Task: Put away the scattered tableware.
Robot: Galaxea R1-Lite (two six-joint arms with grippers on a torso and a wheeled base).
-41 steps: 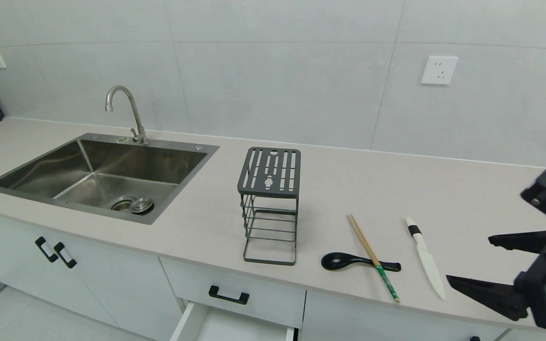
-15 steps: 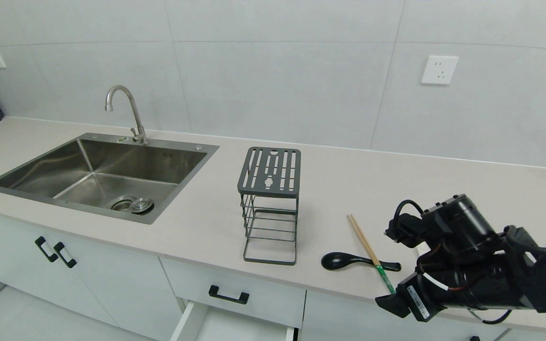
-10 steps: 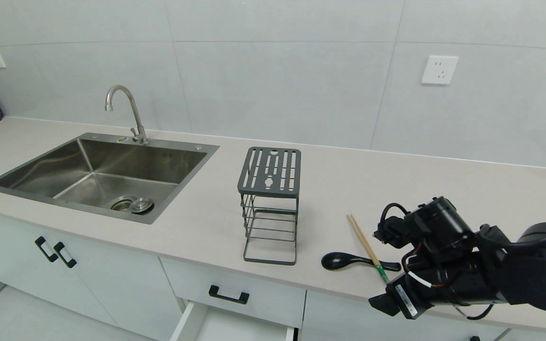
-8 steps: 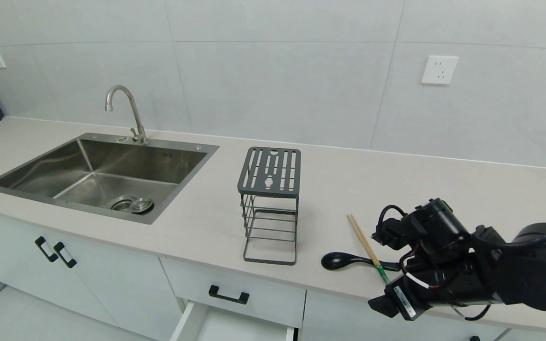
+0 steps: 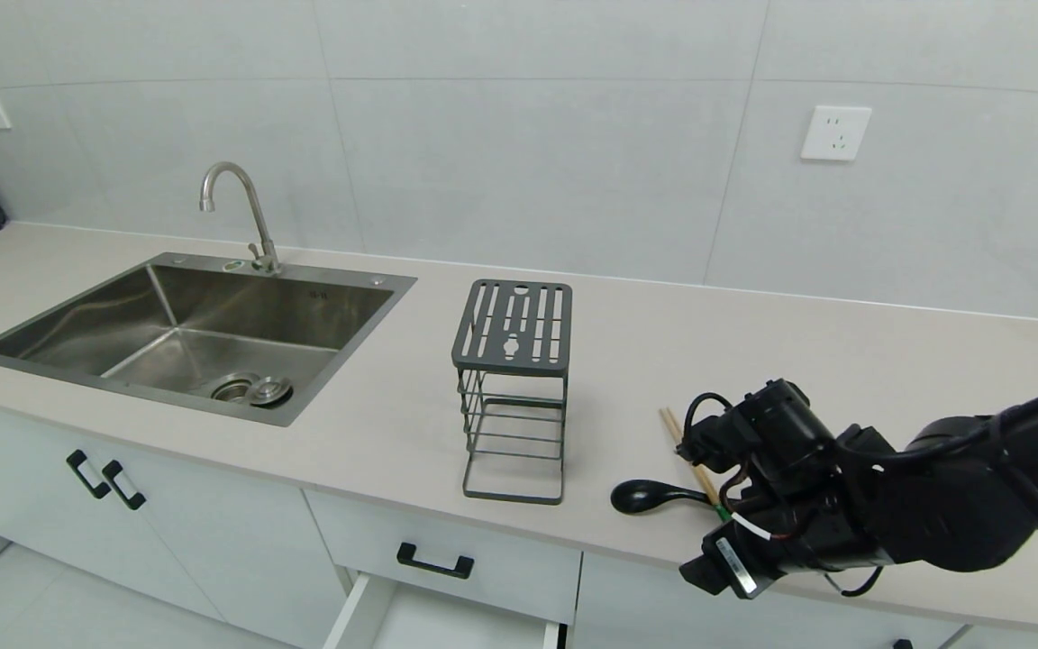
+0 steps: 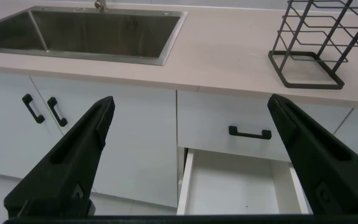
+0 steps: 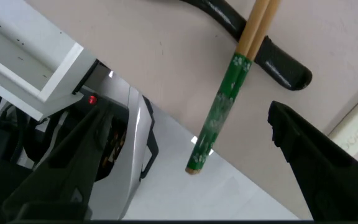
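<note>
Chopsticks (image 5: 672, 425), spoon (image 5: 638, 497) on counter (image 5: 375, 424) beside rack (image 5: 512, 366)

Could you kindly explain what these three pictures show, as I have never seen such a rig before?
This is a two-armed robot tidying a kitchen countertop. The wide picture comes from a camera on its head; the other two come from cameras on its wrists, framed by black gripper fingers. The countertop has a sink and a wire rack; a pair of chopsticks lies across a black spoon. The right gripper is open around the chopsticks' green end, gripping nothing yet. The left gripper is open and empty, near an open drawer.
</note>
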